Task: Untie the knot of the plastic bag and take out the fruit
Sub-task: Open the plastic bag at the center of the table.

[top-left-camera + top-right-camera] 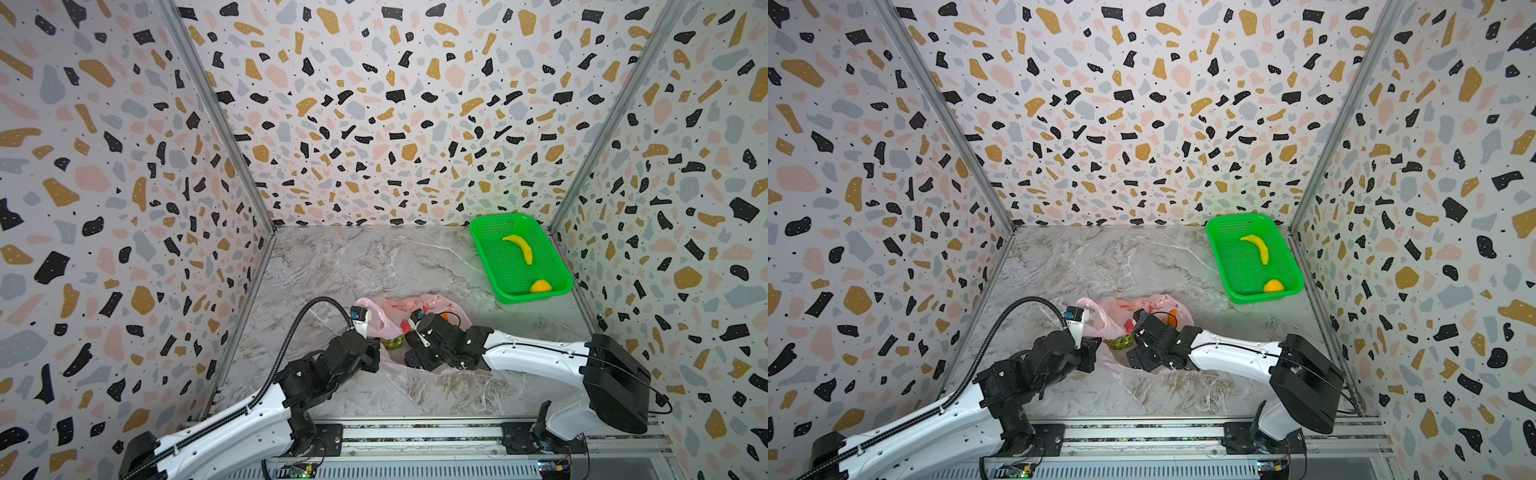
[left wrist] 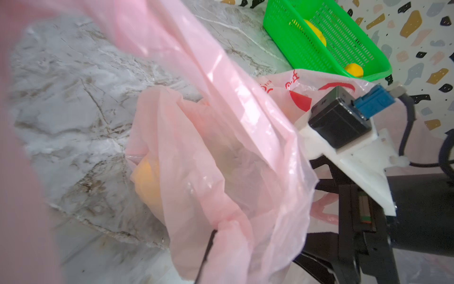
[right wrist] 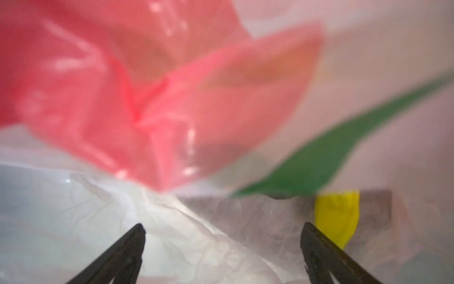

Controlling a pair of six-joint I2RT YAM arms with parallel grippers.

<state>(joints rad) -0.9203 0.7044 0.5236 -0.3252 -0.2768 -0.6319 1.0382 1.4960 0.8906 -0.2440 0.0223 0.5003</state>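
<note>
A green basket [image 1: 503,266] holds a banana [image 1: 519,247] and a small yellow-orange piece [image 1: 540,286].

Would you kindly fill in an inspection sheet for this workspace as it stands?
Surface: marble-pattern tabletop, no spills seen.
Job's things: pink plastic bag crumpled near the front; orange fruit showing through its film; green-yellow fruit at its near edge; knot not discernible.
Clutter: green basket at the far right, holding a banana and a lemon-like piece.
Grippers: left pincer shut on the bag's film; right pincer open, empty, amid the film.
Cables: black corrugated hose arching over the left arm; thin black wire along the right arm.
Surroundings: terrazzo-print walls on three sides.
</note>
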